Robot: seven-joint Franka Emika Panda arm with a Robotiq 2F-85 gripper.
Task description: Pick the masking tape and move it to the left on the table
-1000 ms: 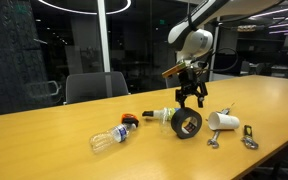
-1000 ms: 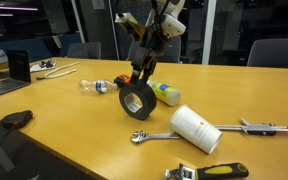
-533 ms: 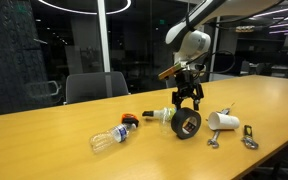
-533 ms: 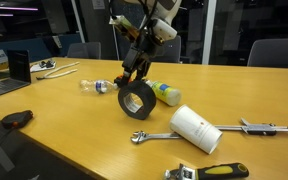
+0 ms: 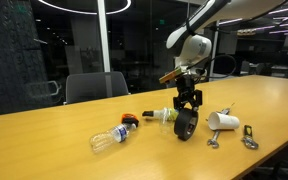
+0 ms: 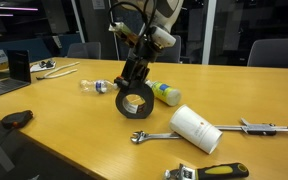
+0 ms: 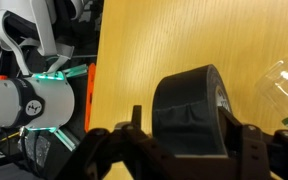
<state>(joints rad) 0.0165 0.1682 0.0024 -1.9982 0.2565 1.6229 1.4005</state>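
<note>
Taking hold of the masking tape (image 5: 185,126) from above, the hand (image 5: 187,103) is closing its two fingers around the black roll. The roll stands on edge, its lower rim at the worktop (image 5: 44,150). It is still resting there. In the wrist view the roll (image 7: 189,105) sits between the fingers (image 7: 252,150). In an exterior view it (image 6: 136,104) tilts, showing its pale core. A white cup (image 6: 194,128) lies on its side near it, and a clear bottle (image 5: 110,137) lies farther along the worktop.
</note>
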